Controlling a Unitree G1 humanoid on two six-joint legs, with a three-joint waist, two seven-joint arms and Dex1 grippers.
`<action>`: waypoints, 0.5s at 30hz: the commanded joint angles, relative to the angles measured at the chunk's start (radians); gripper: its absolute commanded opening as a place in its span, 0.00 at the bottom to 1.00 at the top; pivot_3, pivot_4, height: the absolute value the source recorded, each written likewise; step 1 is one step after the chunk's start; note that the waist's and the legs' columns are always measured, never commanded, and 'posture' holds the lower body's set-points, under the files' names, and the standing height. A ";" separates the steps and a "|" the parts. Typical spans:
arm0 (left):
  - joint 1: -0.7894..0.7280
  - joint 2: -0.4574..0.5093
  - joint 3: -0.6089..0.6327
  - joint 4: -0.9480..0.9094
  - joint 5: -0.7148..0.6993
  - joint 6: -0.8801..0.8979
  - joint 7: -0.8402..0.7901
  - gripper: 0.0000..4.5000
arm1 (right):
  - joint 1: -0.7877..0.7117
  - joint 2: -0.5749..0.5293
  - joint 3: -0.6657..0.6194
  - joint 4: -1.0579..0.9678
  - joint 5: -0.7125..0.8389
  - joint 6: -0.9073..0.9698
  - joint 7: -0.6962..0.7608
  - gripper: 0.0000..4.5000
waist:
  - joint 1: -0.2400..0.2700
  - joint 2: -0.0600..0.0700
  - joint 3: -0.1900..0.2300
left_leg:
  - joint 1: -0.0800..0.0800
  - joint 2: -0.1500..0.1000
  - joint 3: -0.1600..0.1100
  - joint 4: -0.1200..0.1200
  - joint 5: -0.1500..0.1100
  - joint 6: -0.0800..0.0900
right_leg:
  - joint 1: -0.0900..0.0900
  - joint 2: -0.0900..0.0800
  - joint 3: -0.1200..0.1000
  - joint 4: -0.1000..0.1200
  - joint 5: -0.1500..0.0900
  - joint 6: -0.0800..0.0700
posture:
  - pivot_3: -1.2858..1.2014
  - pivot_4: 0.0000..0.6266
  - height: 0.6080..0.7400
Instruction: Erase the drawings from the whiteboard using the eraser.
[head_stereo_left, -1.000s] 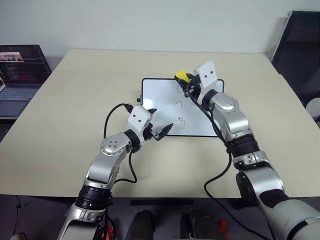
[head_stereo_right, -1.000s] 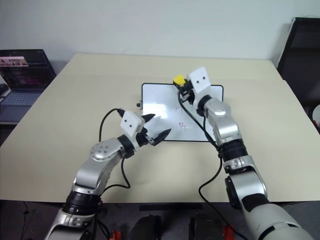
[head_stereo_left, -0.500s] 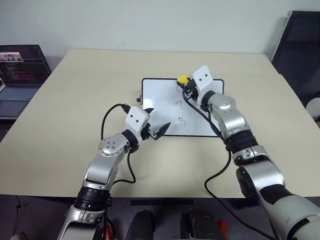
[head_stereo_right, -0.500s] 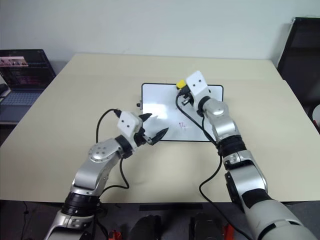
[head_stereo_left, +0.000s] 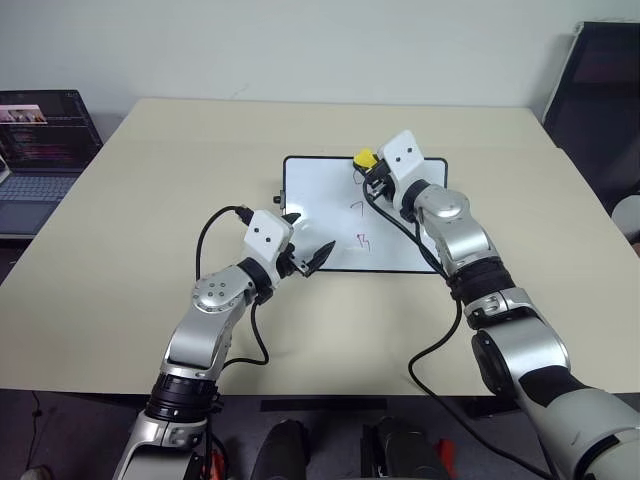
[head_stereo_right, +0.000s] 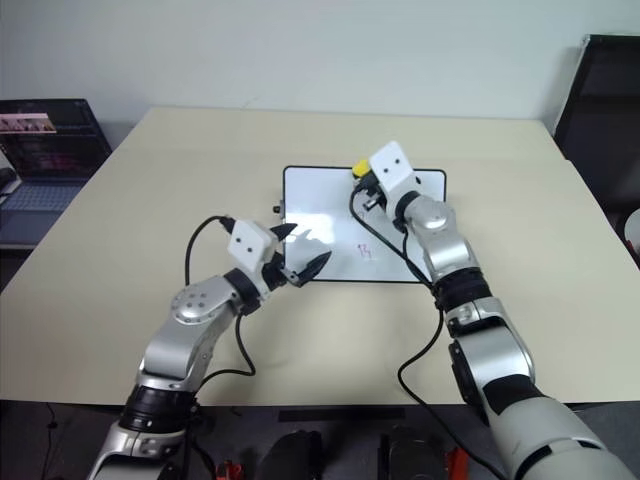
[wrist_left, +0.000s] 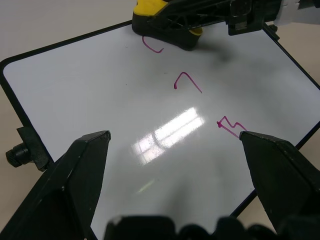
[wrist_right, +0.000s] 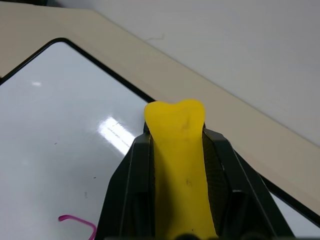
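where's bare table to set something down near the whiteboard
Bare table runs wide between the whiteboard and the table edge toward the laptop, and also past the board's far edge. It is crowded over the board: the right gripper holds the eraser there, and the open left gripper hovers at its near corner.

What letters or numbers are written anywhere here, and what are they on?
"C", or a hook like it: purple, on the whiteboard, right by the eraser in the right hand.
"7": purple mark in the middle of the board.
"B", a shaky one: purple and red squiggle nearest the left hand.
Laptop screen: lines of text, too small to read.
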 joint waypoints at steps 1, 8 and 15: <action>-0.008 0.014 0.034 -0.049 0.001 -0.008 0.009 1.00 | 0.018 -0.002 0.015 -0.020 -0.013 0.001 0.016 0.21 | 0.000 0.000 0.000 | 0.000 0.000 0.000 0.000 0.000 0.000 | 0.000 0.000 0.000 0.000 0.000 0.000 | 0.52 0.24 1.00; -0.005 0.006 0.032 -0.061 0.004 0.001 0.021 1.00 | 0.049 -0.004 0.023 -0.038 -0.020 0.023 0.043 0.21 | 0.000 0.000 0.000 | 0.000 0.000 0.000 0.000 0.000 0.000 | 0.001 0.000 0.000 0.000 0.000 0.000 | 0.52 0.24 1.00; 0.003 0.000 0.028 -0.074 0.001 0.009 0.031 1.00 | 0.094 -0.022 0.026 -0.104 -0.023 0.058 0.060 0.21 | 0.001 0.000 0.000 | 0.001 0.000 -0.001 0.001 0.000 0.000 | 0.001 0.000 0.000 0.001 0.001 0.000 | 0.52 0.24 1.00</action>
